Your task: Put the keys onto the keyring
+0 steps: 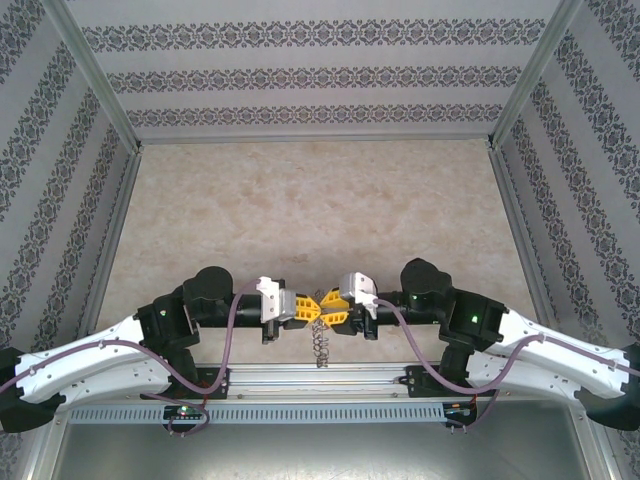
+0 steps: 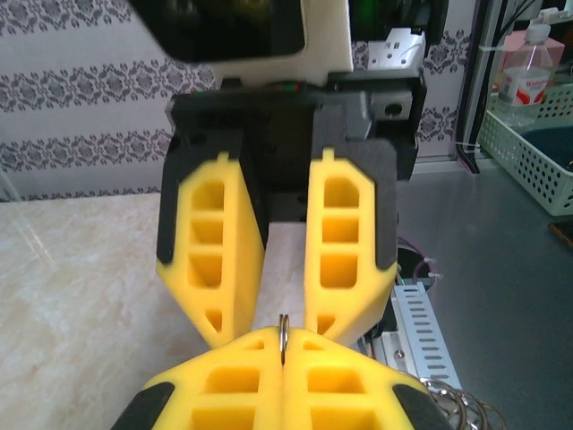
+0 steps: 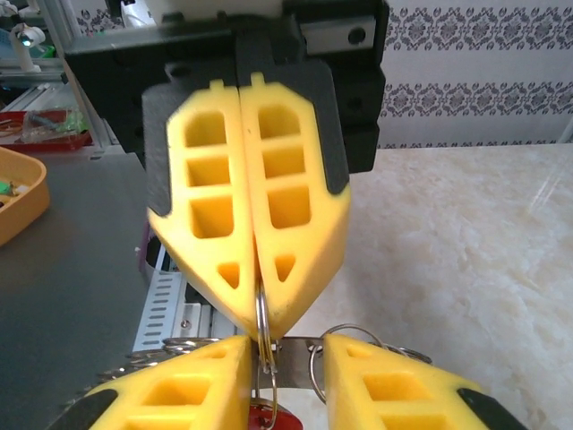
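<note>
- The marbled counter (image 1: 320,200) is seen below, with both tools met tip to tip above its near edge.
- The left tool (image 3: 259,309) is clamped shut on the wire of the keyring (image 1: 320,348), whose silvery rings are hung just beneath the tips.
- The right tool (image 2: 276,327) is held with its fingers apart, set either side of that wire, and nothing is gripped by it.
- The key (image 3: 269,419) is glimpsed as a red head between the right tool's fingers, just beside the wire; whether it is threaded cannot be told.
</note>
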You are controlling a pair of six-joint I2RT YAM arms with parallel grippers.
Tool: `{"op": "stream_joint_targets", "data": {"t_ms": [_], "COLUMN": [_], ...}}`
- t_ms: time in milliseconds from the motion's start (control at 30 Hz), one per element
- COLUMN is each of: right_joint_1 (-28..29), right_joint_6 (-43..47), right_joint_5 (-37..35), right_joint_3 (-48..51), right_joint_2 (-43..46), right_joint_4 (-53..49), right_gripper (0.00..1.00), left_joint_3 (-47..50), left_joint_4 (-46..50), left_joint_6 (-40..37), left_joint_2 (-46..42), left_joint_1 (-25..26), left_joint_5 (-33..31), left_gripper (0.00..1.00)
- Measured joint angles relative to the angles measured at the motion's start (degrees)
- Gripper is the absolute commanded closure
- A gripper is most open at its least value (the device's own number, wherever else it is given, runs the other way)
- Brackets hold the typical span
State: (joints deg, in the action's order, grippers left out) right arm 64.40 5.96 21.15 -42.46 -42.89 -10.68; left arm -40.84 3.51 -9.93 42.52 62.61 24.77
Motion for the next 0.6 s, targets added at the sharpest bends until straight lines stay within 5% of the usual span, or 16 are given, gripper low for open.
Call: {"op": "stream_joint_targets", "data": {"t_ms": [300,467,600], "right_joint_1": [0.4,0.4,0.4], "right_joint_6": [0.9,1.5,1.7], "right_joint_5": [0.6,0.5,-1.2], "right_joint_3": [0.0,0.0,1.2], "right_joint_2": [0.0,1.2,3.2], "right_joint_4": [-0.1,0.2,0.0], "right_gripper": [1.00,1.00,1.00], "left_joint_3": [0.9,0.8,-2.0], "left_joint_4": [-0.6,-2.2,0.7], "left_joint_6": [1.1,1.4,0.9], "left_joint_2": [-0.8,-0.5,2.0], "left_joint_1": [-0.1,-0.1,-0.1], "left_joint_5": [0.1,0.5,-0.1], "left_gripper": [1.00,1.00,0.83]}}
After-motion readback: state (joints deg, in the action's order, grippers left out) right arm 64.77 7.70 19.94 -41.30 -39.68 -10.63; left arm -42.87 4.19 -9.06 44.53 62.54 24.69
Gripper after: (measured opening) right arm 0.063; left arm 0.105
